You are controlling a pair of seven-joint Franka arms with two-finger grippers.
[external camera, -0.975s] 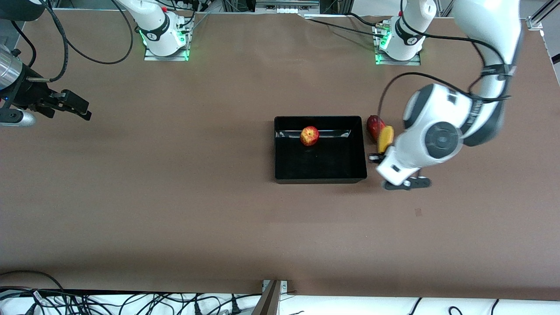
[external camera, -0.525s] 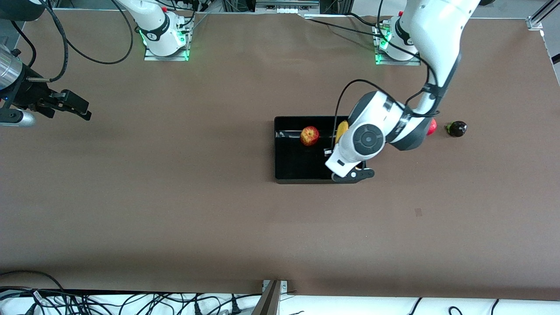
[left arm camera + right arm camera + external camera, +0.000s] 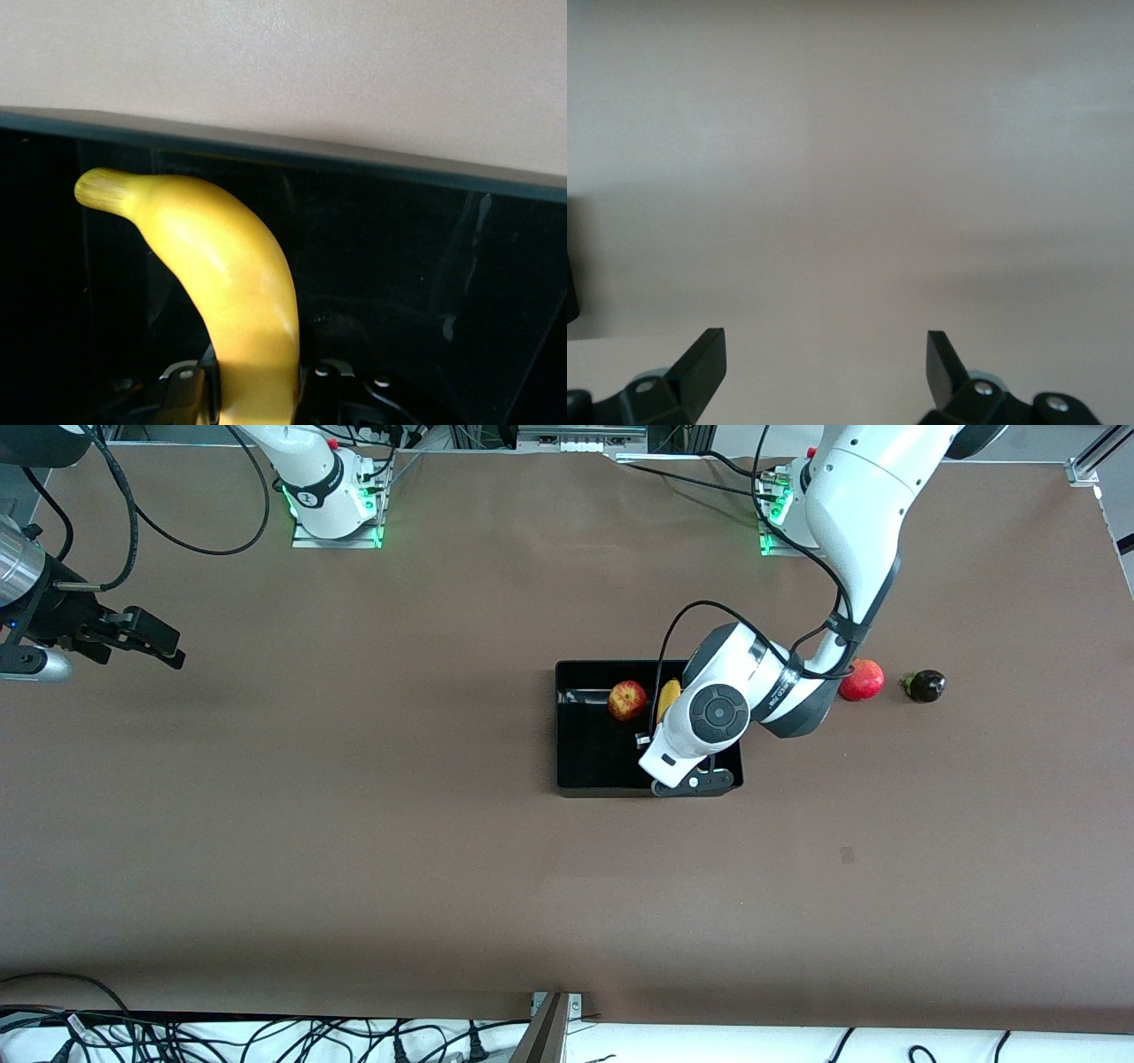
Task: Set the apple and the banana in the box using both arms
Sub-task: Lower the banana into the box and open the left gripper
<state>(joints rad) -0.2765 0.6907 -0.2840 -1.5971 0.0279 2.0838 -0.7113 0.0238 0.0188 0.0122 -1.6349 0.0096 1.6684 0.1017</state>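
The black box [image 3: 572,781] stands mid-table. The red, yellow-blotched apple [image 3: 627,700] lies in it by the wall farthest from the front camera. My left gripper [image 3: 255,382] is shut on the yellow banana [image 3: 232,274] and holds it over the box's inside, beside the apple. In the front view only the banana's end [image 3: 668,698] shows past the left wrist [image 3: 713,713], which hides the gripper. The box's wall and rim [image 3: 399,168] show in the left wrist view. My right gripper [image 3: 168,646] waits open and empty above bare table at the right arm's end, also seen in its wrist view [image 3: 824,350].
A red pomegranate [image 3: 862,680] and a small dark fruit [image 3: 924,685] lie on the table beside the box, toward the left arm's end. The left arm's forearm hangs over that end of the box. Cables run along the table's edges.
The left arm has swung from beside the box to over it, carrying the banana toward the apple. This uncovered the pomegranate and the dark fruit. The right arm has not moved.
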